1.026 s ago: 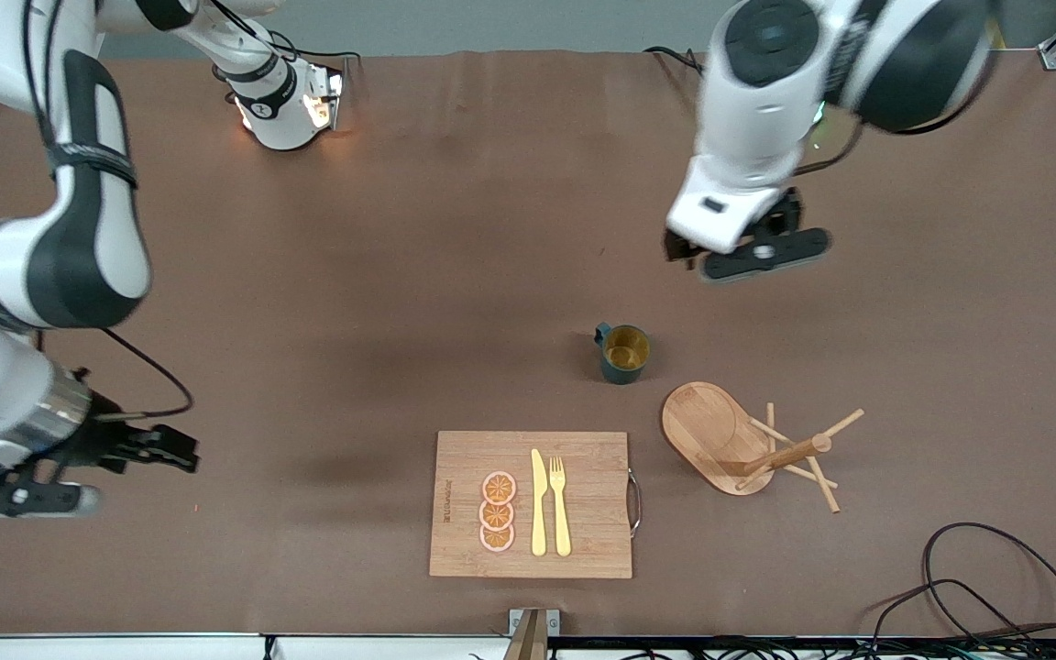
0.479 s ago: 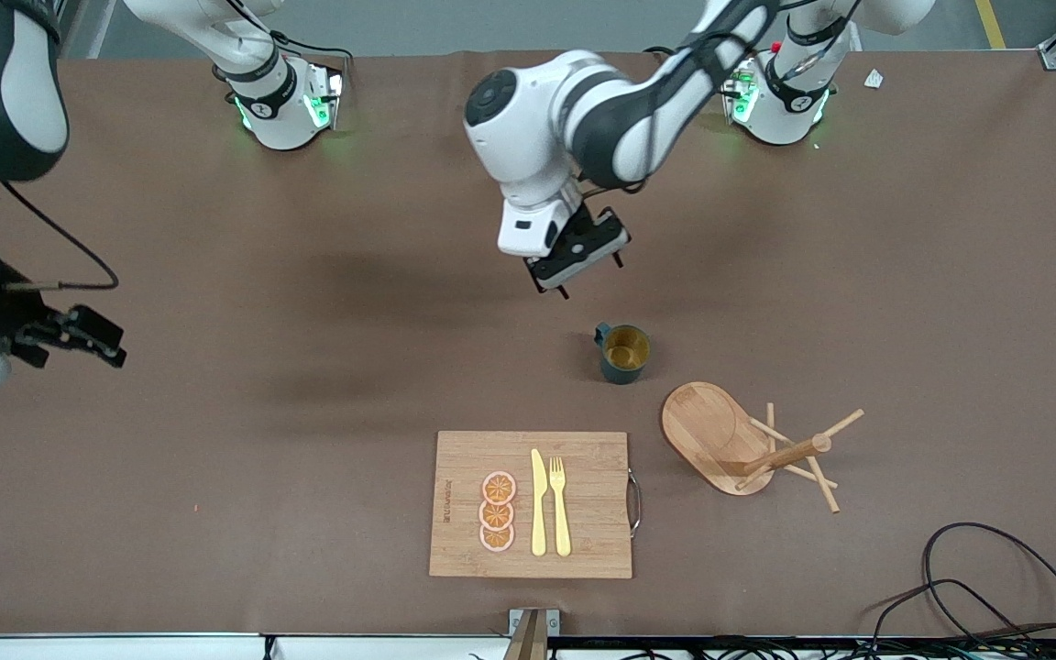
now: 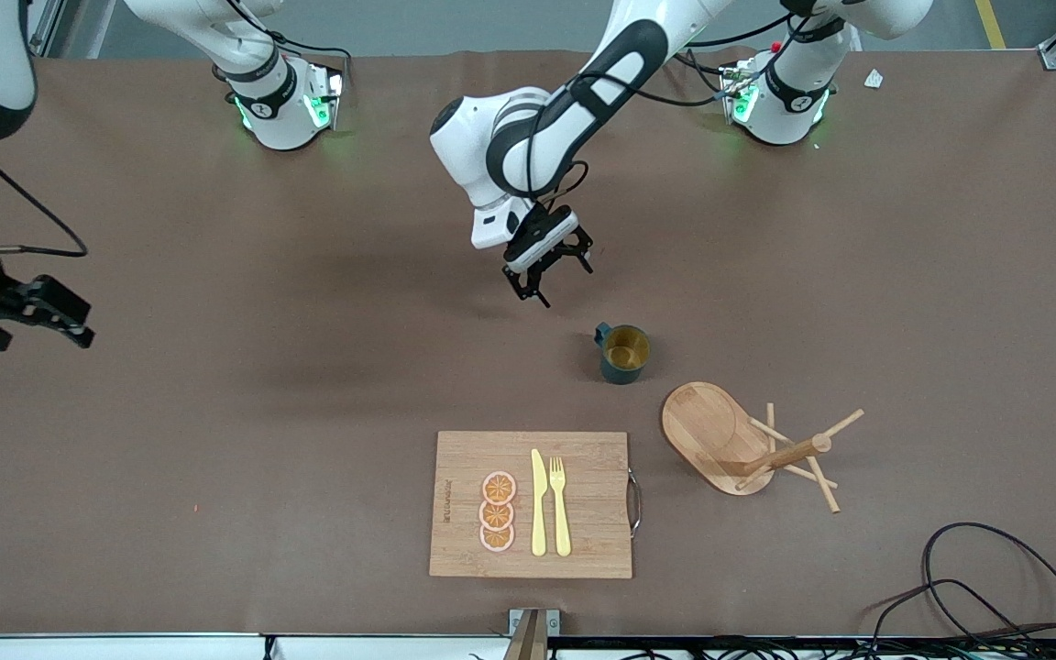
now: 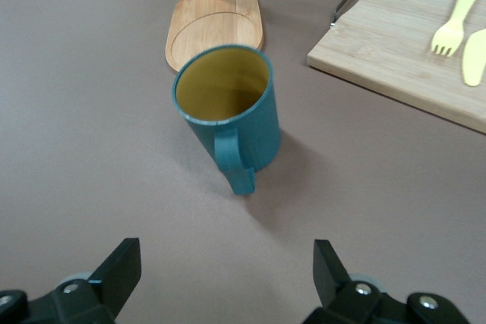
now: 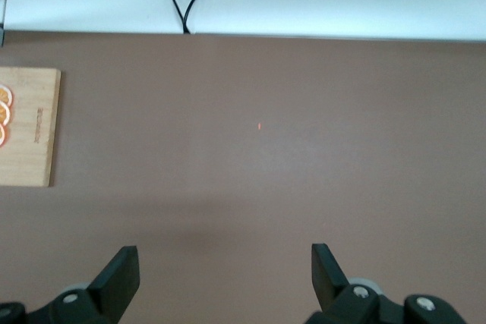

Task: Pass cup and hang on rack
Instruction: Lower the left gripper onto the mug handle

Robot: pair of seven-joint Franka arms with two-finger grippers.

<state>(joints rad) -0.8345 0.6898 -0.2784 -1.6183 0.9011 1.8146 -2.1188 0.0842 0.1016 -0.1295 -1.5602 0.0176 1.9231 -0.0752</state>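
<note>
The small dark teal-green cup [image 3: 624, 353] with a mustard-yellow inside stands upright on the brown bench [image 3: 308, 385]. Its small handle points toward the left tool [image 3: 551, 272], which hangs in the air near the cup, a little more toward the robots' bases. The fingers [image 4: 121, 267] of this tool are wide apart and nothing is between them; in the left wrist view the cup [image 4: 228, 119] sits in line with the gap but apart from it.

Just beside the cup, nearer to the front camera, stands the light wooden rack [image 3: 748, 445] with an oval base, a central post and thin pegs. The rectangular bamboo cutting board [image 3: 533, 504] lies nearer still, with orange slices [image 3: 497, 511], a yellow knife [image 3: 538, 502] and a yellow fork [image 3: 559, 504] on it.

The right tool [image 3: 33, 312] moves up over bare bench at the right arm's end, well apart from the cup, its fingers [image 5: 121, 275] also spread with nothing held.
</note>
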